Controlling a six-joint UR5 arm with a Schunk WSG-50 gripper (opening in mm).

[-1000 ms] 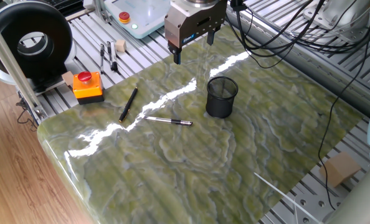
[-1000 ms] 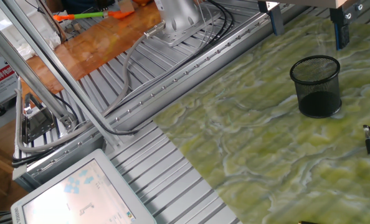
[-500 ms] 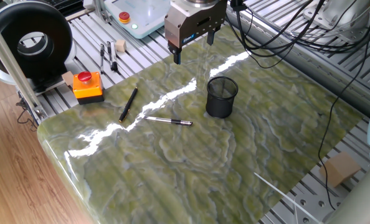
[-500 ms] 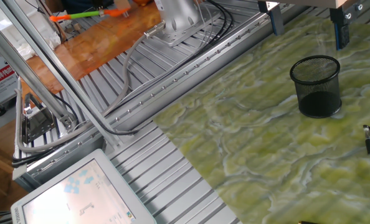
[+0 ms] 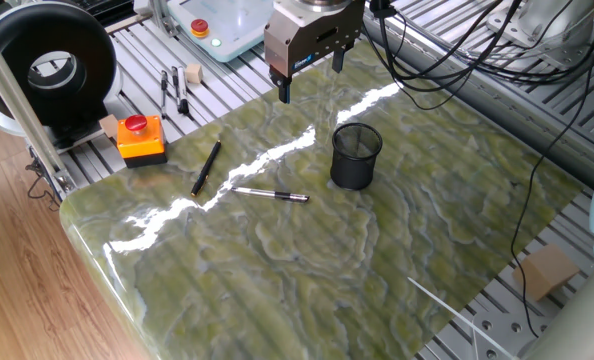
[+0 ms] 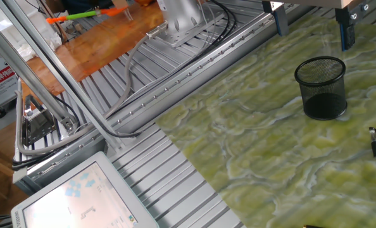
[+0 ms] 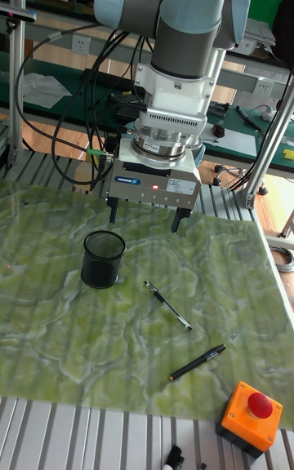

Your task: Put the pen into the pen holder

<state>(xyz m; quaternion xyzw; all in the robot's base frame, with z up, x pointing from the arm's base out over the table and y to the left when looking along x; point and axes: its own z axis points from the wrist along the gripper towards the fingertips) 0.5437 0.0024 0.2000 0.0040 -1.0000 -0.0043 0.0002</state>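
End effector (image 7: 144, 221) wide apart, empty; blue body label (image 7: 135, 180) too small to read. Pen (image 7: 168, 305) flat near pen holder (image 7: 103, 259).

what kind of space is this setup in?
Looks like a robotics lab: an arm on an aluminium-slat bench, an emergency-stop button, and cluttered workbenches behind.

Our gripper (image 7: 144, 217) hangs above the green marbled table (image 7: 49, 339), jaws spread wide and empty. We see the pen holder (image 7: 104, 259) upright below its left-hand finger, the pen (image 7: 168, 304) lying flat nearby, and a black pen (image 7: 198, 362) closer to the camera, near an orange button box (image 7: 251, 417)
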